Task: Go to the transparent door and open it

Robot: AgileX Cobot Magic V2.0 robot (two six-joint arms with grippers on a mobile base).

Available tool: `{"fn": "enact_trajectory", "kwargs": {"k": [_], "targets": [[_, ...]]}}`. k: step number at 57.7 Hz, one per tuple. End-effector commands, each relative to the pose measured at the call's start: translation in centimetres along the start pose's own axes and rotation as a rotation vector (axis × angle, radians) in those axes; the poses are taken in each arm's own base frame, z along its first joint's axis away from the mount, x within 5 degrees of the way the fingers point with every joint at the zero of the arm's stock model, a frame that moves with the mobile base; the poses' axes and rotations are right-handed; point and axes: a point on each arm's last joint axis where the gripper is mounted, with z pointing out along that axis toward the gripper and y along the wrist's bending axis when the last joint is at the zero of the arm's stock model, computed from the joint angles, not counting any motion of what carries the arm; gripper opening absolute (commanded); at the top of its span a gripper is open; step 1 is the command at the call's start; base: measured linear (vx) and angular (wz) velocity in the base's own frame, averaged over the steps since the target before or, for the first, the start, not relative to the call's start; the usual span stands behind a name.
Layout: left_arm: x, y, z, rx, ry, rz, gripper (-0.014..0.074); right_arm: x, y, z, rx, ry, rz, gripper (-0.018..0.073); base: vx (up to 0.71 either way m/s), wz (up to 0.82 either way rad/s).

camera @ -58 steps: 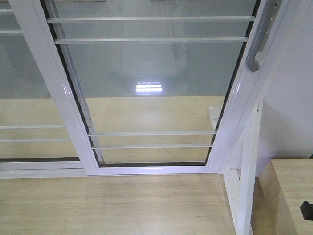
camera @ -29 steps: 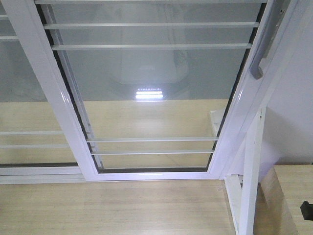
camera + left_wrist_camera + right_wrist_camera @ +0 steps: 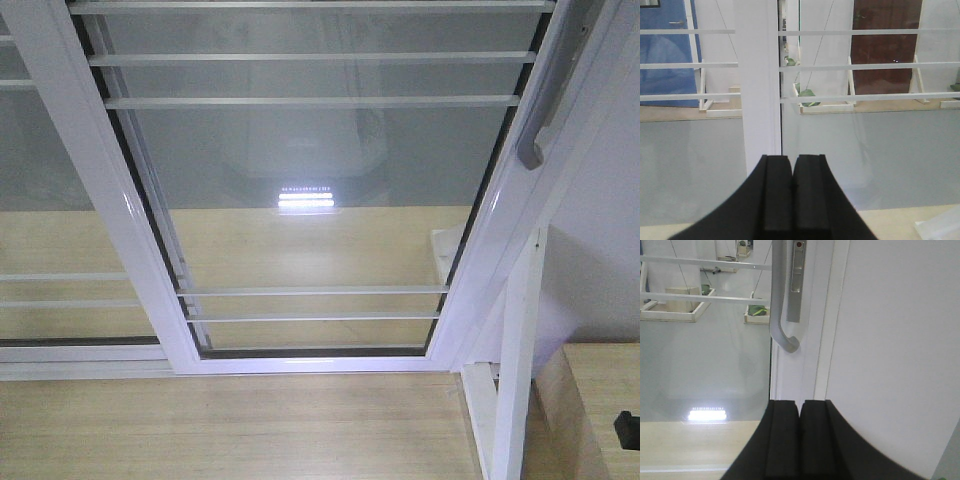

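Note:
The transparent door (image 3: 320, 190) fills the front view: clear glass in a white frame with pairs of thin horizontal bars. Its grey curved pull handle (image 3: 545, 100) runs down the right stile. In the right wrist view the handle (image 3: 777, 310) and its lock plate (image 3: 795, 285) sit just above and ahead of my right gripper (image 3: 799, 407), which is shut with nothing in it. My left gripper (image 3: 792, 162) is shut and empty, facing the white stile (image 3: 760, 85) where two glass panels meet. Neither gripper touches the door.
A second white-framed glass panel (image 3: 50, 200) without a handle stands to the left. A white wall (image 3: 600, 260) and a white post (image 3: 520, 350) stand right of the door. A wooden ledge (image 3: 600, 400) is at the bottom right. Light wood floor (image 3: 230, 430) lies before the door.
The door's bars and bottom rail have slid down in the front view and the handle's end sits lower, so the base has moved a little closer to the door.

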Motion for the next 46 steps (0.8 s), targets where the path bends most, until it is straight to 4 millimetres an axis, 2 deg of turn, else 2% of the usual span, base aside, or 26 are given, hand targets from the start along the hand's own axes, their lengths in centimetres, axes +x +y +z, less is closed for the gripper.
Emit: {"fn": "enact_trajectory", "kwargs": {"k": [1, 46], "targets": [[0.31, -0.04, 0.01, 0.006, -0.055, -0.002, -0.0006, -0.34, -0.06, 0.12, 0.011, -0.064, 0.0, -0.0008, 0.0, -0.01], [0.33, -0.02, 0.01, 0.004, -0.053, -0.002, -0.0006, -0.34, -0.05, 0.12, 0.009, -0.064, 0.0, -0.0008, 0.0, 0.0]]}}
